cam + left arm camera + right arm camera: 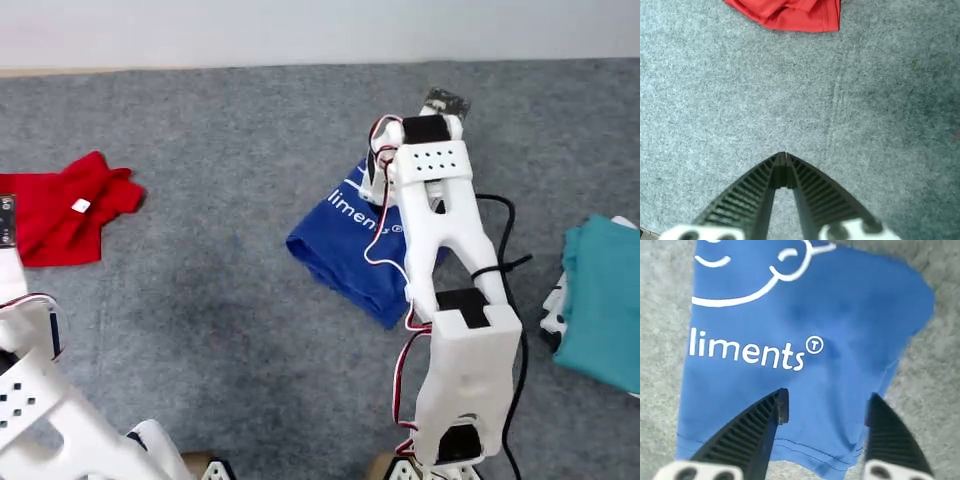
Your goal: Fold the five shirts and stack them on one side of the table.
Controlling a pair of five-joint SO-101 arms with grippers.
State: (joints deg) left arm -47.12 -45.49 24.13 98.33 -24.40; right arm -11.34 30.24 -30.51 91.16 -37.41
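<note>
Several shirts lie on the gray surface (220, 330). The blue shirt (340, 255), with white letters on it, lies folded near the middle. The red shirt (65, 215) lies crumpled well off to one side of the blue shirt, and the teal shirt (605, 300) lies off to its other side. The right tool (827, 402) hangs right over the blue shirt with its two fingers wide apart, holding nothing. The left tool (785, 159) is far from the blue shirt, over bare surface near the red shirt. Its fingers are pressed together with nothing between them.
</note>
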